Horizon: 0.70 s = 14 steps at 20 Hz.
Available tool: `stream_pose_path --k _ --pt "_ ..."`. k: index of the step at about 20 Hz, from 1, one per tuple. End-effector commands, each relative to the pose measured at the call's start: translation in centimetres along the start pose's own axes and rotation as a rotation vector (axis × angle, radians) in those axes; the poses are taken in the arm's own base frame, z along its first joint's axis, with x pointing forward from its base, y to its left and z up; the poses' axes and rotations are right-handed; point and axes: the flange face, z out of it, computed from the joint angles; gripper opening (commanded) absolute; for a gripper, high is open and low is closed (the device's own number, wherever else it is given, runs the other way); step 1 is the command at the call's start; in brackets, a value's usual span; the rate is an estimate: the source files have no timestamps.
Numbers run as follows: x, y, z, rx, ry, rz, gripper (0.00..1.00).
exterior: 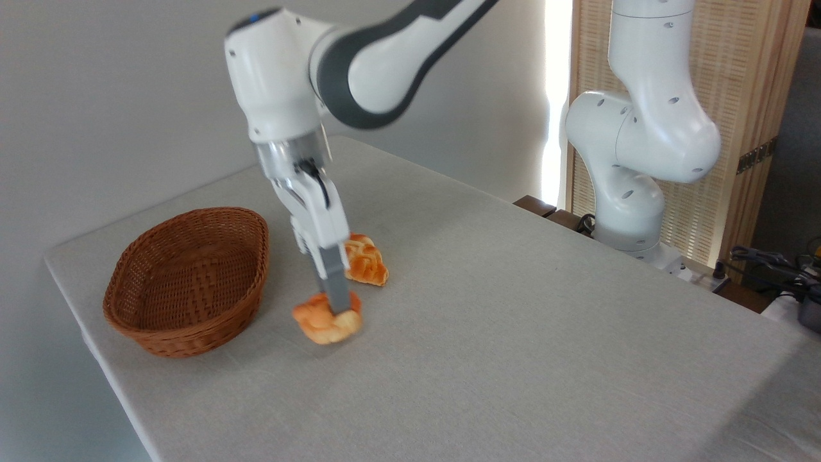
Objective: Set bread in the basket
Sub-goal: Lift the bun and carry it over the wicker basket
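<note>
Grey tabletop (513, 333): gripper (338, 307) fingers closed onto the bread (326, 326), just right of the basket (192, 282); advise lifting straight, clearing the rim, avoiding the striped pastry (367, 260) behind.

From my screen I see only one grey finger (335, 282) of the pincer (338, 307); the other one is behind it, so I cannot tell how wide the jaws stand. The finger covers the middle of the bread (326, 326), and its tip is hidden in the knots. The striped pastry (367, 263) is partly behind the pincer body. The near wall of the basket (186, 321) hides part of its floor. The desk (513, 359) is cut by the bottom and right edges, and the arm (397, 58) by the top edge. The dark objects (779, 266) at the far right are too small to name.
</note>
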Motion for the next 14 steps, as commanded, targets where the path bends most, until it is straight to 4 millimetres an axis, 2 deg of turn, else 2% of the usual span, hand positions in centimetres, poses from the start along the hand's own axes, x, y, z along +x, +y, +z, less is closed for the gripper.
stream_pose_path --k 1,6,10,14 --pt "2.0 -1.7 -6.3 0.036 0.093 -0.019 0.3" --pt "6.4 -2.4 -7.9 -0.059 0.248 -0.062 0.32" --pt "10.4 -2.5 -6.9 -0.031 0.362 -0.171 0.36" --pt "13.6 -1.5 -4.5 -0.031 0.431 -0.192 0.38"
